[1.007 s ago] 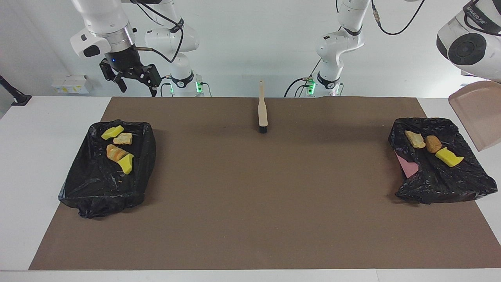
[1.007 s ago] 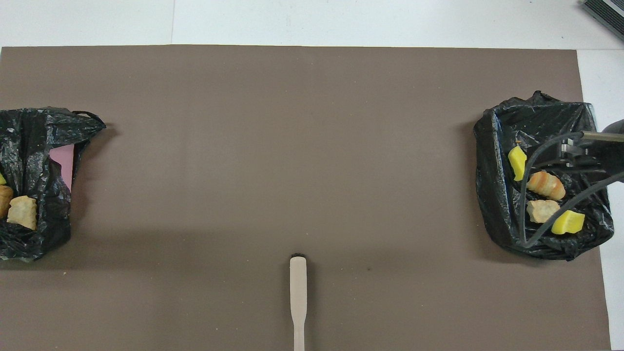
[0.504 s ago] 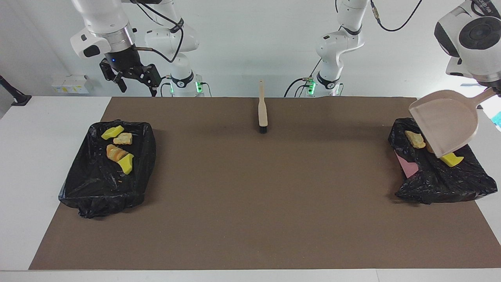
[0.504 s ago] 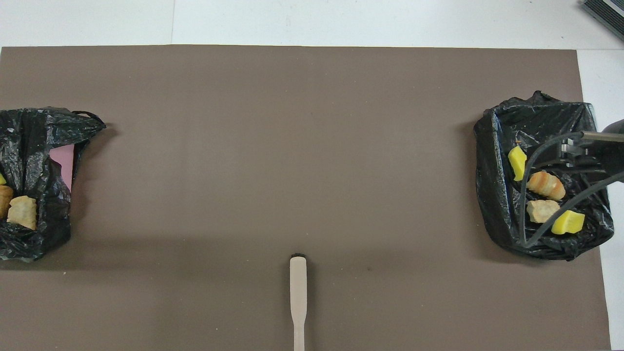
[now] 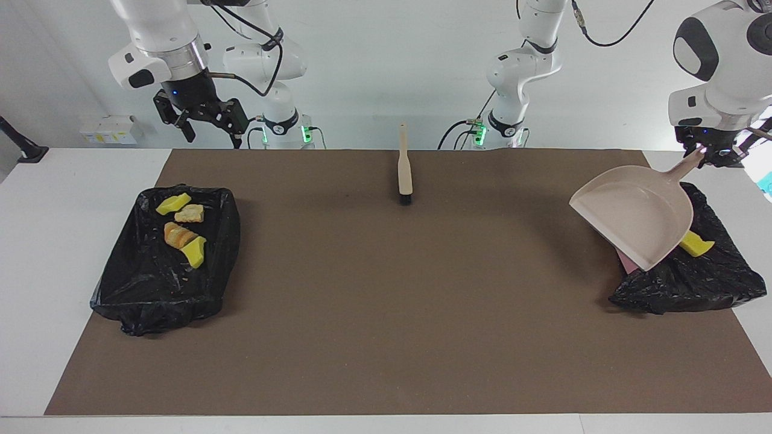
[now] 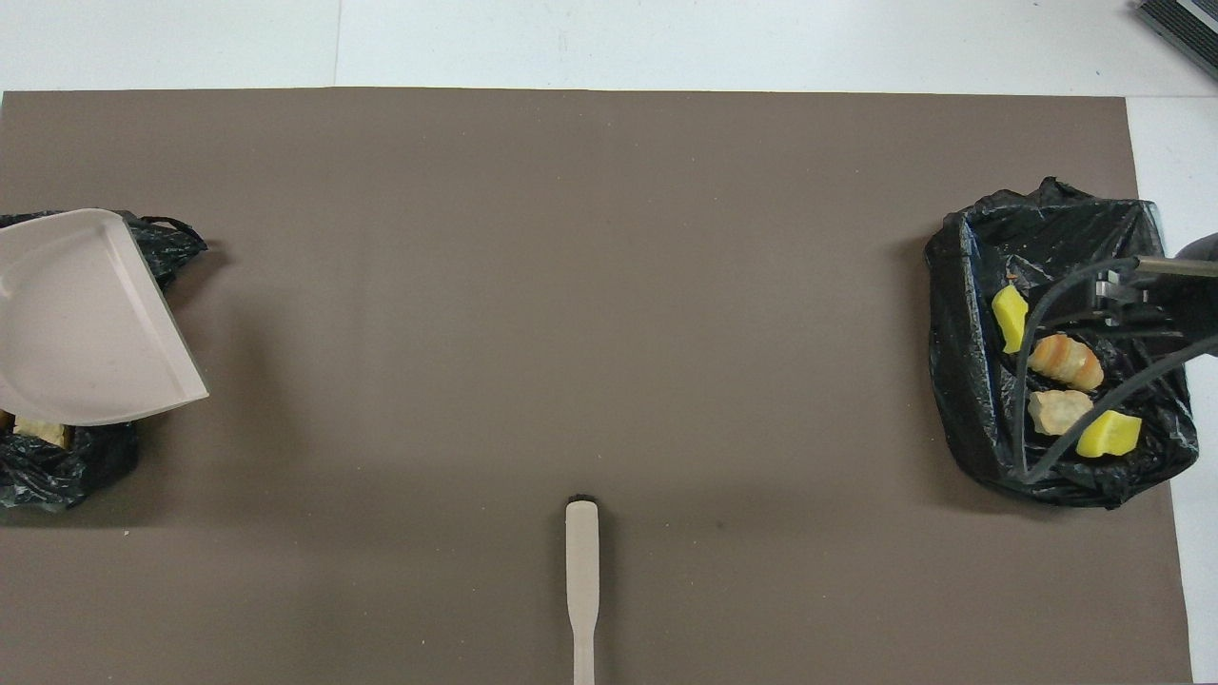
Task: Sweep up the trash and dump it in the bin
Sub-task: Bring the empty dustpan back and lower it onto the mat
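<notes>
My left gripper (image 5: 703, 158) is shut on the handle of the beige dustpan (image 5: 636, 214), which hangs tilted and empty over the black-lined bin (image 5: 687, 277) at the left arm's end. The pan (image 6: 86, 323) hides most of that bin's trash. Only a yellow sponge (image 5: 696, 245) and the edge of a bread lump (image 6: 43, 431) show. Several scraps of trash (image 5: 181, 229) lie in the other black-lined bin (image 5: 157, 283) at the right arm's end. My right gripper (image 5: 211, 129) hangs open and empty above the middle of that bin.
The beige brush (image 5: 404, 172) lies on the brown mat (image 5: 386, 301) near the robots, midway between the arms, its bristles pointing away from them. A pink patch (image 5: 627, 263) of the bin shows under the pan's lip. White table borders the mat.
The left arm has swung the dustpan down and toward the mat's middle, so it now covers the two bread lumps in its bin. The right arm has not moved.
</notes>
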Robot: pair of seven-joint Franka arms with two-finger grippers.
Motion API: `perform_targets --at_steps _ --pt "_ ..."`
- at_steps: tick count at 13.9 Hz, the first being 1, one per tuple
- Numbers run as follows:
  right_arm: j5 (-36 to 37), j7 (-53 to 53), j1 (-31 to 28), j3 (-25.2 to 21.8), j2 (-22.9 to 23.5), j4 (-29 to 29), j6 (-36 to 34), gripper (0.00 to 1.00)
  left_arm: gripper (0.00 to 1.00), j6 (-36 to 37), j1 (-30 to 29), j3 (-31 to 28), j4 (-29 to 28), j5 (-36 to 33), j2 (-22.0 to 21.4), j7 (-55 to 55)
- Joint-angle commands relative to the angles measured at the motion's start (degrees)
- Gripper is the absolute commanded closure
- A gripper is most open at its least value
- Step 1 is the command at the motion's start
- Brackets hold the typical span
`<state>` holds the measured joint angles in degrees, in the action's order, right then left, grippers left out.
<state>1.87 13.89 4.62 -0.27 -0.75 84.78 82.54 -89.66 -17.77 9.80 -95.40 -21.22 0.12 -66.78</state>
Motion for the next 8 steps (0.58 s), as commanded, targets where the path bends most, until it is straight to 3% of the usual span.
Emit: perform_targets --at_steps 1,4,8 --pt "0.4 -1.5 -0.6 0.4 0.1 -0.6 -0.5 0.0 1.0 -0.2 0.5 0.1 -4.0 5.6 -2.7 10.6" --pt "0.4 -1.6 -0.6 0.4 0.1 -0.6 -0.5 0.0 1.0 -1.0 3.5 0.4 -6.1 9.9 -2.8 21.1" --pt "0.4 -1.5 -0.6 0.4 0.1 -0.6 -0.5 0.0 1.0 -4.6 11.9 0.4 -9.0 12.7 -2.1 39.1"
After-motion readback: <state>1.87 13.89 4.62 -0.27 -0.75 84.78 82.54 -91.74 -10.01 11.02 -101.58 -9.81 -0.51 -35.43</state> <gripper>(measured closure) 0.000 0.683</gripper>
